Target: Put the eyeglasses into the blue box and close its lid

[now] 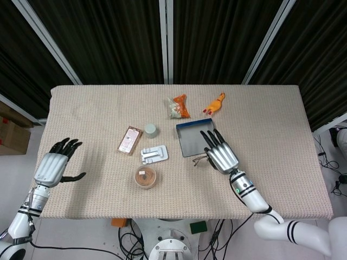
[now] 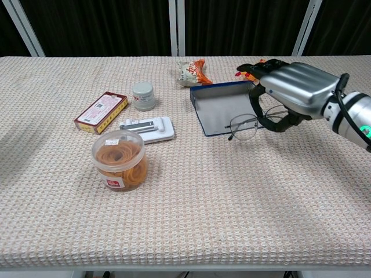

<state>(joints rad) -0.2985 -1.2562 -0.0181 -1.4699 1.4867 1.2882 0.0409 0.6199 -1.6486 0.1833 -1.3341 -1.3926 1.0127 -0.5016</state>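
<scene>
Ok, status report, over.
Right hand holds the glasses just in front of the open blue box. Left hand open, idle at the table's left edge. Nothing in the way.

Bright even overhead light; soft faint shadows; sharp focus; dark backdrop.

My fingers [image 2: 262,68] are black against my silver right hand [image 2: 293,87], and the glasses [image 2: 249,123] have thin dark rims. The box [image 2: 223,105] is grey inside with a blue edge. The bench [image 2: 191,202] is a beige waffle weave, with a rubber-band jar [image 2: 120,160] showing orange-brown.
</scene>
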